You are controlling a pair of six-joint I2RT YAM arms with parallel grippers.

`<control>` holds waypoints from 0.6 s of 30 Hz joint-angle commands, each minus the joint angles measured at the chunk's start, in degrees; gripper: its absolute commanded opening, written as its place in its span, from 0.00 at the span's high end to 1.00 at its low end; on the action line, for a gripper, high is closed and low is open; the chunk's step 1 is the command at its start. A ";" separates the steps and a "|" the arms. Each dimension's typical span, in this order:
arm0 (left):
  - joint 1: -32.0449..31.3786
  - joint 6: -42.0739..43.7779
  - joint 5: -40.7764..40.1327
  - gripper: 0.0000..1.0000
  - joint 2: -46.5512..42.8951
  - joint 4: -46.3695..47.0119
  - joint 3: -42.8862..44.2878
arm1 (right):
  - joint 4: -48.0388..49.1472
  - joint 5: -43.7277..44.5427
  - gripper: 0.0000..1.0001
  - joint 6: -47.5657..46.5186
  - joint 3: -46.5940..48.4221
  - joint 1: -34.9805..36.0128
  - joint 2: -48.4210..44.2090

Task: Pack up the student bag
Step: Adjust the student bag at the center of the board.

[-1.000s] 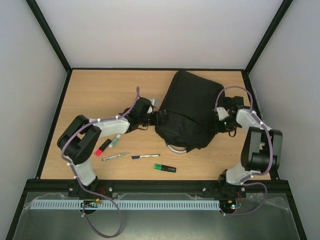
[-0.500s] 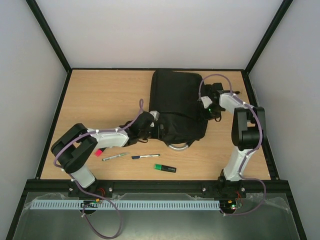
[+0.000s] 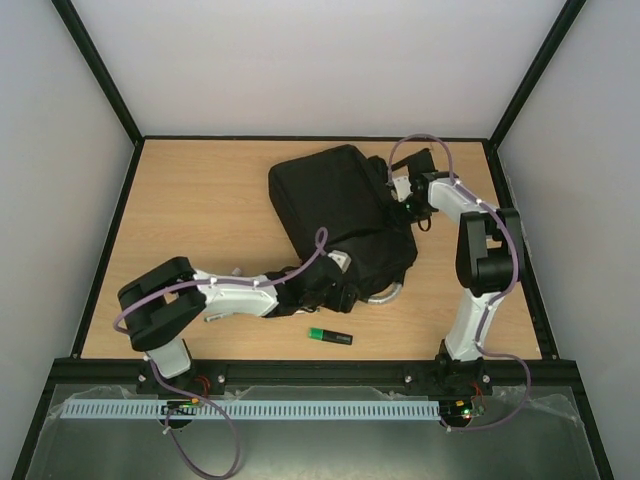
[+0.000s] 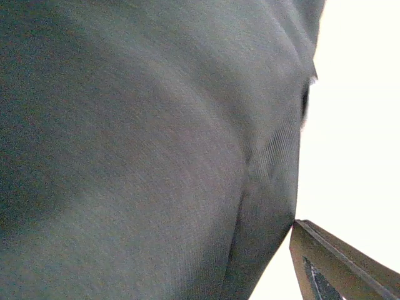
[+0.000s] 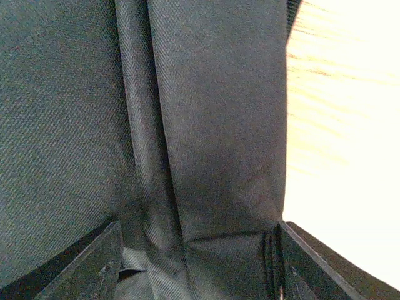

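Backpack (image 3: 340,205) is lying tilted on the table (image 3: 200,200), right of centre, with its grey handle (image 3: 388,294) facing the near edge. The left gripper (image 3: 336,291) is pushing against the backpack's near side; black fabric is filling its camera, so I cannot tell its grip. The right gripper (image 3: 401,196) is sitting at the far right corner, fingers (image 5: 87,262) apart with a fold filling the gap; clamping or not, I cannot tell. A green marker (image 3: 329,336) is lying just beside the left gripper.
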 commanded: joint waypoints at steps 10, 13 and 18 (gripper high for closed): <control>-4.03 10.38 -10.20 0.14 -26.16 -28.76 -1.54 | -4.31 -5.76 0.31 0.15 -10.99 3.53 -22.10; -1.78 8.86 -14.28 0.15 -28.62 -30.58 -4.10 | -5.03 -7.45 0.35 -1.84 -12.60 6.74 -23.99; 4.08 9.79 -11.50 0.16 -31.55 -23.87 -11.14 | -2.83 -21.13 0.41 -5.48 -15.62 9.82 -25.41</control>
